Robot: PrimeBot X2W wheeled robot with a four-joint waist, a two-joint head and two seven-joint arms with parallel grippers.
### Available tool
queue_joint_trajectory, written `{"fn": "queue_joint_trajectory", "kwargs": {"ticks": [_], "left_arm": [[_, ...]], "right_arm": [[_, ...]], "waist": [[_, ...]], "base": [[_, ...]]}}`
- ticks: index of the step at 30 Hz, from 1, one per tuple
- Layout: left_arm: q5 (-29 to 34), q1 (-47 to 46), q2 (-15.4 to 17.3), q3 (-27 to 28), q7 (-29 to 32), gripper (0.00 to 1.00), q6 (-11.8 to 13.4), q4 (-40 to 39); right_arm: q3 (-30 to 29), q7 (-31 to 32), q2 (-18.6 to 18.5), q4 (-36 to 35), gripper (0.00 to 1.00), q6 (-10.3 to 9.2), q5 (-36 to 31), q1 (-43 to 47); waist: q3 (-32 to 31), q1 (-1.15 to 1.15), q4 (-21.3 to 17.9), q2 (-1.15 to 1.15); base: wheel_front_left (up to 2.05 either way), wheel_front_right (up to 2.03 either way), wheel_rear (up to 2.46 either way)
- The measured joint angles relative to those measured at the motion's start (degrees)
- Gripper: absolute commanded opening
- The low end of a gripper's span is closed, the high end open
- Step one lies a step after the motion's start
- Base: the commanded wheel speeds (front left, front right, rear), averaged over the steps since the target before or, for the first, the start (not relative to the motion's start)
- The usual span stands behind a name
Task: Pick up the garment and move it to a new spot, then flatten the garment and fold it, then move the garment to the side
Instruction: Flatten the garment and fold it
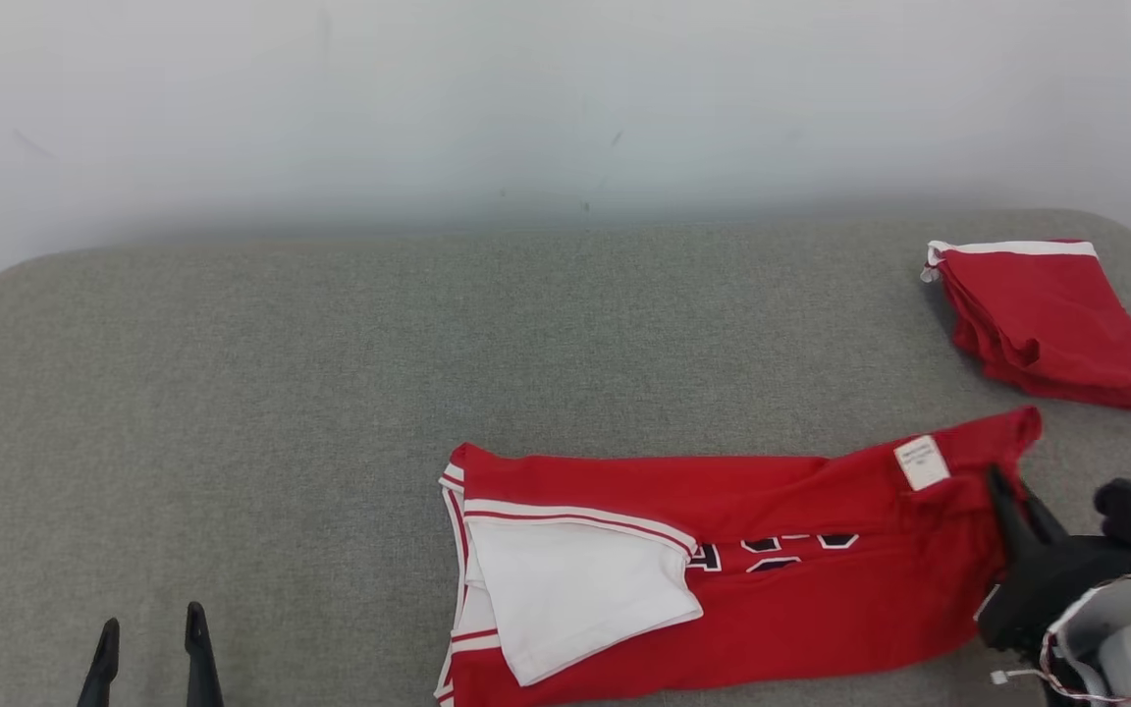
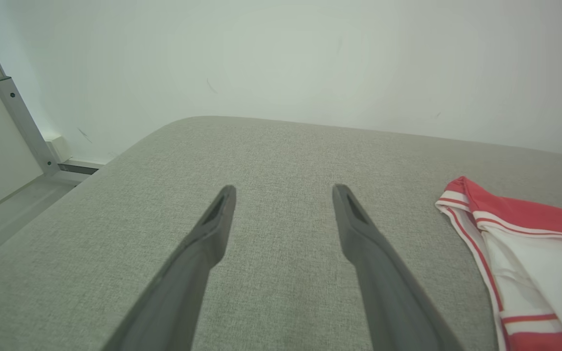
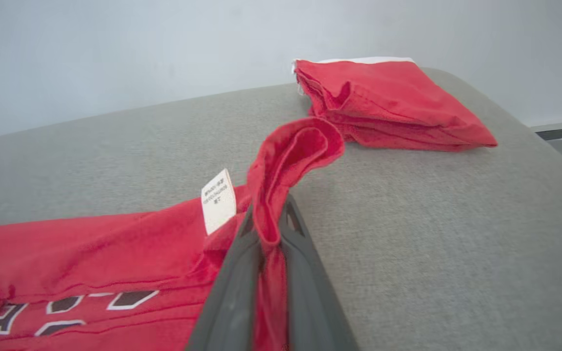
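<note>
While the right jaws pinch a bunched fold at the right end of the red garment (image 1: 781, 619), which lies on the near right of the tabletop (image 1: 232, 393), the left jaws stand wide over its bare surface, well apart. Lifted by this one narrow hold, the fabric may slip free, or drag and disturb the folded red pile (image 1: 1042, 319) just beyond.

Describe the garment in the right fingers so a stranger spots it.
On the grey table, look at the near edge, right of centre. The red jersey lies spread out there, its white lining and label showing, unlike the folded red garment behind it.
</note>
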Motion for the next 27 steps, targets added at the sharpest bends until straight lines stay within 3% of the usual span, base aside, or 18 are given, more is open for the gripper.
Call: {"fn": "queue_joint_trajectory", "kwargs": {"ticks": [8, 13, 19, 27], "left_arm": [[0.3, -0.4, -0.3, 0.1, 0.0, 1.00, -0.1, 0.1], [0.6, -1.4, -0.4, -1.1, 0.0, 1.00, -0.4, 0.4], [0.4, -2.8, -0.4, -3.1, 0.0, 1.00, -0.4, 1.0], [-1.1, -4.6, -0.4, -6.6, 0.0, 1.00, 0.5, 2.0]], "right_arm": [[6.9, 4.8, 6.3, -18.2, 0.00, 0.00, 1.8, 3.1], [11.5, 8.1, 11.2, -25.0, 0.00, 0.00, 1.4, 3.0], [16.5, 9.7, 16.1, -25.6, 0.00, 0.00, 0.5, 1.6], [19.8, 8.1, 19.1, -18.4, 0.00, 0.00, -0.8, -0.5]], "waist": [[-0.1, 0.00, -0.5, 0.00], [0.4, 0.00, 0.9, 0.00], [0.9, 0.00, 3.7, 0.00], [2.0, 0.00, 8.1, 0.00]], "base": [[0.00, 0.00, 0.00], [0.00, 0.00, 0.00], [0.00, 0.00, 0.00], [0.00, 0.00, 0.00]]}}
